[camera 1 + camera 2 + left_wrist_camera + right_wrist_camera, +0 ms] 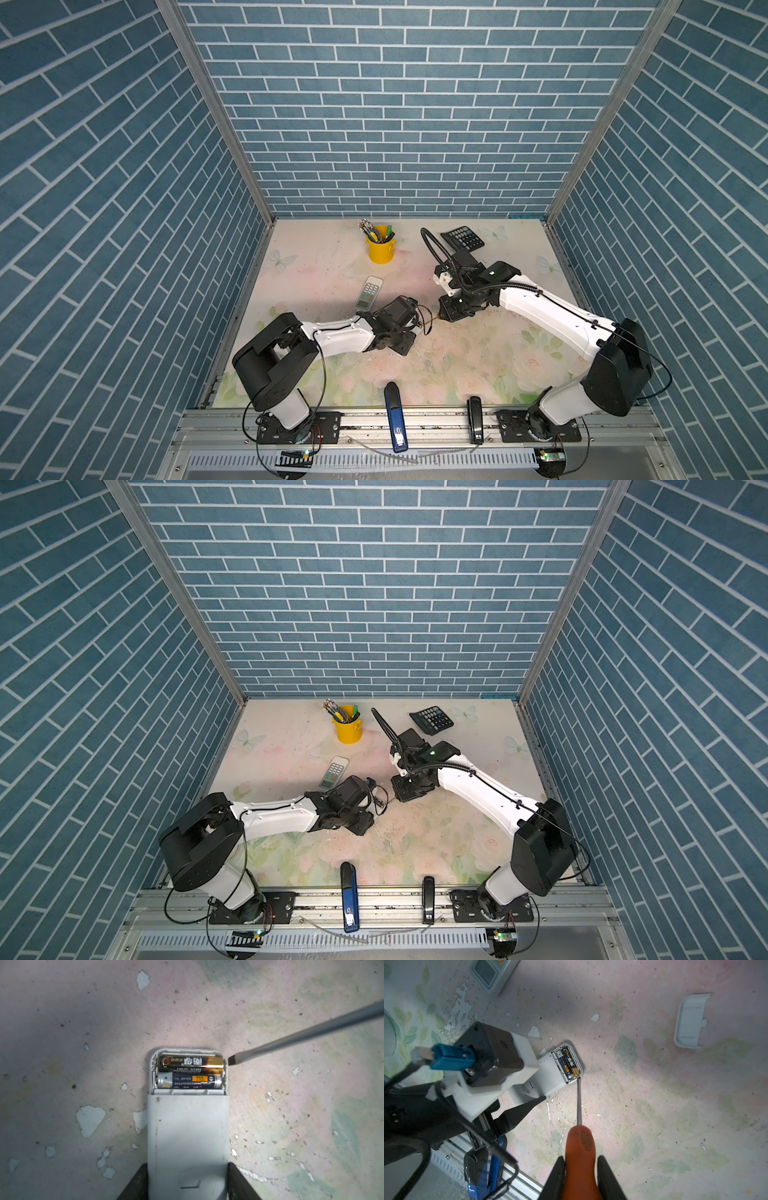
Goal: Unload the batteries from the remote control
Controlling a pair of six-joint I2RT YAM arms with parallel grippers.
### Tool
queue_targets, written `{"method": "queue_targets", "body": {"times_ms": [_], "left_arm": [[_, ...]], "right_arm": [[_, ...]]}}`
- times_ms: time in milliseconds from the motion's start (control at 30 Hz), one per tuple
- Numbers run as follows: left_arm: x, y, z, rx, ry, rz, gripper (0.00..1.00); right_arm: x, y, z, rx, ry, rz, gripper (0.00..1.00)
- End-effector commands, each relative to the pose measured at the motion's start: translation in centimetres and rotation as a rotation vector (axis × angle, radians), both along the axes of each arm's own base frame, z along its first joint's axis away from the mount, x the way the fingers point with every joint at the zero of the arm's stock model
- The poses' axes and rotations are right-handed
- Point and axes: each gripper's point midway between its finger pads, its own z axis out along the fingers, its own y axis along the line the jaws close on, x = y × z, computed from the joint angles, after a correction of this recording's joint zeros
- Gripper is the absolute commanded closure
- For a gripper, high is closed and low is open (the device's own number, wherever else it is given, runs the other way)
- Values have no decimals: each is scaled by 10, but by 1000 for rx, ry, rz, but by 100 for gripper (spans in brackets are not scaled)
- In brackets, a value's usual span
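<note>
Now | left claw clamped on remote | right claw gripping screwdriver, tip at bay edge ahead of it | cover off, lying apart | two batteries seated in bay beyond left claw's tips | none out yet

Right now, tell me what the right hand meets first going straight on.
The right hand leads with its screwdriver: likely the remote, at the rim beside the outer battery; contact unclear.
</note>
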Motion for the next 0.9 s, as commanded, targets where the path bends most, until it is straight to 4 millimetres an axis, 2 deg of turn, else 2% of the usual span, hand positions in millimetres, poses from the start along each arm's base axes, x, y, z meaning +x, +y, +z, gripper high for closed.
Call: {"method": "queue_targets", "body": {"times_ms": [0,600,867], "left_arm": [[-52,45,-53,179,229,-15,57],[-53,44,-53,171,237,-19,58],[-55,45,-53,171,241,-19,59]], "right_arm": [[3,6,11,36,-31,36,100],[5,10,4,53,-32,32,100],[4,6,3,38,-39,28,100]]}}
